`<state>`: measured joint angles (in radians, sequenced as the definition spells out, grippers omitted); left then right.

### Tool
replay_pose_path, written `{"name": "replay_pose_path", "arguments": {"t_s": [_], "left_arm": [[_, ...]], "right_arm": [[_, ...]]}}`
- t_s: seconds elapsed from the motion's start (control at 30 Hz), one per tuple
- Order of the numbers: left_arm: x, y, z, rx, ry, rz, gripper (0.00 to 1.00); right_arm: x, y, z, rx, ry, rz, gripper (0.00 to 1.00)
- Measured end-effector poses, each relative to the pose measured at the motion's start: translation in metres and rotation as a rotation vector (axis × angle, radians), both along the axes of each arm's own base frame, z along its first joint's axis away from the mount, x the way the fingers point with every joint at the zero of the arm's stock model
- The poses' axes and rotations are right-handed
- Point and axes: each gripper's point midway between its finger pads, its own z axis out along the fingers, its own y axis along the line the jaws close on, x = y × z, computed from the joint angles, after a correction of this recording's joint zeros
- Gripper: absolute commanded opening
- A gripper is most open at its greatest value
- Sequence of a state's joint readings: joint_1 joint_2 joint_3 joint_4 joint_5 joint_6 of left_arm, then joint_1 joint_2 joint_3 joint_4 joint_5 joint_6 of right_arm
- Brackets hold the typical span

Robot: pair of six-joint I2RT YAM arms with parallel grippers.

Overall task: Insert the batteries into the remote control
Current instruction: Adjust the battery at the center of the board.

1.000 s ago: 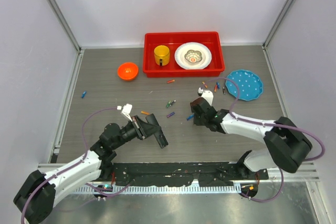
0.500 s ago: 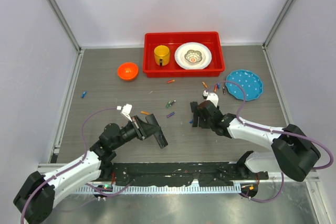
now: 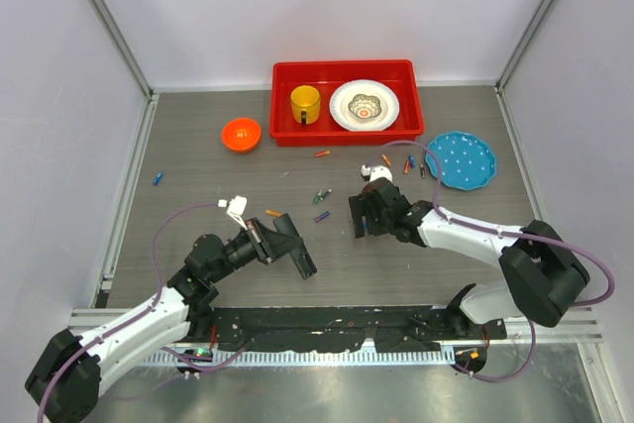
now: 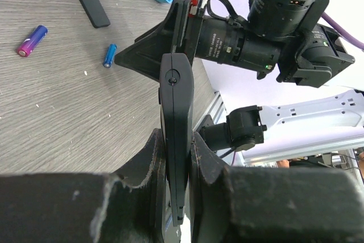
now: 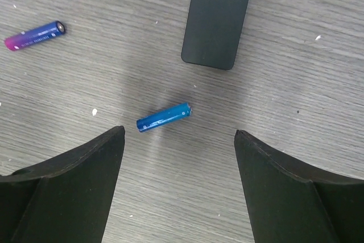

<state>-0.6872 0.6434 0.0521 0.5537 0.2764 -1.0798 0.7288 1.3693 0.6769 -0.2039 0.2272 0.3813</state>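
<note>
The left hand [image 4: 177, 160] is clamped tight on the remote control [image 4: 176, 95], gripping the middle with the bar held edge-on between the fingers. The right hand [image 5: 177, 136] is spread wide above the desk [image 5: 296, 89] and holds nothing. A blue battery [image 5: 164, 117] lies flat on the desk in the gap between its two fingertips, touching neither. A black battery cover [image 5: 216, 22] lies beyond it, apart. A purple-and-blue battery [image 5: 34, 35] lies outside the fingers, to one side.
</note>
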Motion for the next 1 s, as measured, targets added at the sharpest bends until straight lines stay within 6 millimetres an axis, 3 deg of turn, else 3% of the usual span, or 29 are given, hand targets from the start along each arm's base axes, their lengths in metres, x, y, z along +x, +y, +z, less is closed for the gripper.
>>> {"name": "replay_pose_path", "arguments": {"t_s": [0.4, 1.0], "left_arm": [[-0.001, 0.001, -0.001, 0.005, -0.003, 0.000, 0.00], [0.000, 0.000, -0.003, 0.012, 0.003, 0.000, 0.00]], "right_arm": [[-0.007, 0.005, -0.025, -0.071, 0.058, 0.083, 0.81], [0.016, 0.022, -0.026, -0.082, 0.004, 0.114, 0.69]]}}
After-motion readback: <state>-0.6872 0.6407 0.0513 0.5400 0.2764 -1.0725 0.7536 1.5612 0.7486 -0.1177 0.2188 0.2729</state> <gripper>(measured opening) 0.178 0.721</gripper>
